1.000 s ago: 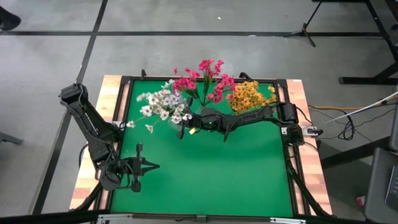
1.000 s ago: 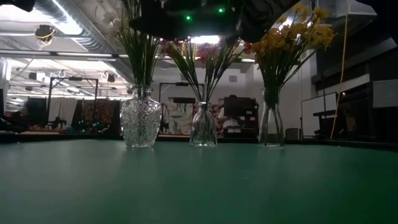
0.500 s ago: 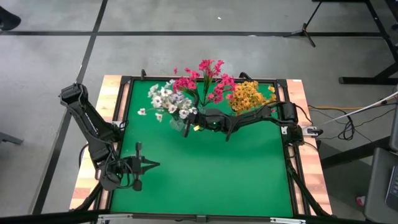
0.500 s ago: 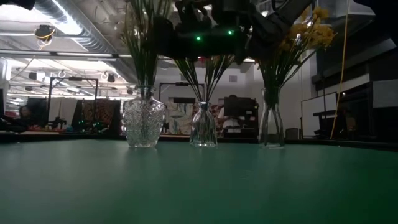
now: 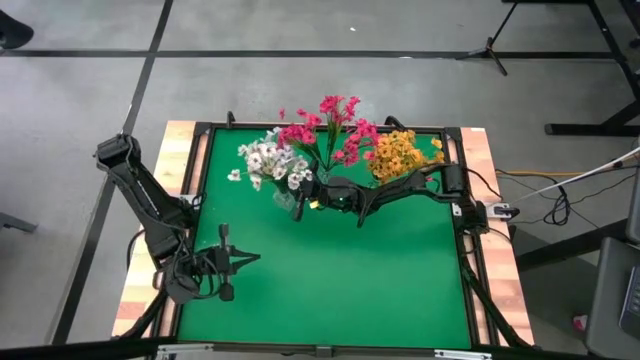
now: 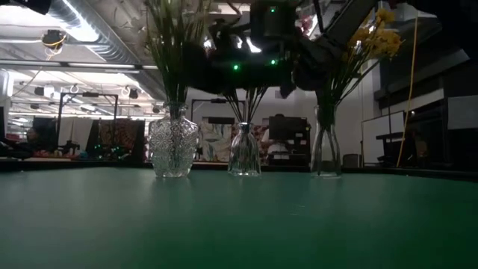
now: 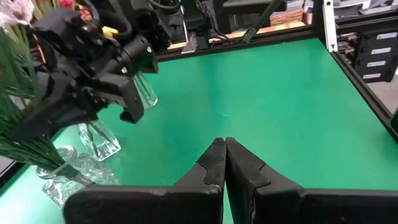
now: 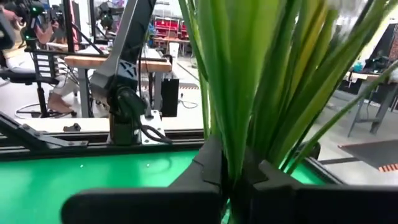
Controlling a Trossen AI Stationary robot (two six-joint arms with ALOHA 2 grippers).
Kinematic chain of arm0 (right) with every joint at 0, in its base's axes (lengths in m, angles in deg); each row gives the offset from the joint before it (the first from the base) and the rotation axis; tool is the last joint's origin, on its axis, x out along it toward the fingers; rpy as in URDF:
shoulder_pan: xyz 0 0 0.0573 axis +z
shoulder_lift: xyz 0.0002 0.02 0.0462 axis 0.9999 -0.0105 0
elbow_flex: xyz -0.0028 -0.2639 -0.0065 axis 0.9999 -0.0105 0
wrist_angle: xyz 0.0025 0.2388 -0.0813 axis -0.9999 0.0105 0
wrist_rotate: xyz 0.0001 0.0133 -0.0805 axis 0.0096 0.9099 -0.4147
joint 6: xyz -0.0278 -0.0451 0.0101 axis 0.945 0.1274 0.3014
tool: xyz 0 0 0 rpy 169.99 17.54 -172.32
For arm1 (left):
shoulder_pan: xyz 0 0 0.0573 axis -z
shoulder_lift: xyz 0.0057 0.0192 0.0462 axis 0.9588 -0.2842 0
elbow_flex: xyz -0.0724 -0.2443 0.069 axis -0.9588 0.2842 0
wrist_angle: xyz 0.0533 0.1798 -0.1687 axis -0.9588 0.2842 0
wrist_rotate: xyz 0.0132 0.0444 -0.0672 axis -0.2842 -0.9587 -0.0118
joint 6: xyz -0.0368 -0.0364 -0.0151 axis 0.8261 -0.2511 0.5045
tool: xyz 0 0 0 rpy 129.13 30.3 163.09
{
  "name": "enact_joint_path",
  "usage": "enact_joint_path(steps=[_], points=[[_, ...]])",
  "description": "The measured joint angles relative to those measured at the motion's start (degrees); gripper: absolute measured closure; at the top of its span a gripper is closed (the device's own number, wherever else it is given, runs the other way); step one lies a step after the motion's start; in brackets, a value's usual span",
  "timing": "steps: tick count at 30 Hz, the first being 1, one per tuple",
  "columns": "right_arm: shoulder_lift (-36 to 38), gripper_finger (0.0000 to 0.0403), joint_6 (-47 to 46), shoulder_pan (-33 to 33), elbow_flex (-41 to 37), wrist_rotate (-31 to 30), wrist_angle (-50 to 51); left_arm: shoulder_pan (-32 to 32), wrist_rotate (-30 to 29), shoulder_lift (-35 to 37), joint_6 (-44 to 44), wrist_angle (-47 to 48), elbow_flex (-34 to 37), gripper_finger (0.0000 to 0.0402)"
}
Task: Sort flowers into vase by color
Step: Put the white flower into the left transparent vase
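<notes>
Your right tool is clamped on the green stems of the white flowers, which stand in the faceted glass vase at the far side of the green desk. Beside that vase, the pink flowers fill the middle vase, with the yellow flowers beyond. Your left tool is closed on nothing, hovering well nearer than the faceted vase.

In the low view, the right arm hides the pink flowers' blossoms.
</notes>
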Motion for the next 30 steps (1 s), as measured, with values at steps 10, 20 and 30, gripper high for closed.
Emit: enact_joint_path(steps=[10,20,30], points=[[-2.7,0.0393,-2.1,-0.1,0.1,-0.1,-1.1,-0.2,0.0,0.0,0.0,0.5,0.0,0.0401],[-2.9,0.0347,-3.4,0.0,0.0,-1.6,2.9,-0.2,-0.3,0.0,0.0,0.6,0.0,0.0401],[-2.9,0.0275,-3.2,0.0,0.0,-1.5,3.0,-0.2,-0.3,0.0,0.0,0.6,0.0,0.0401]])
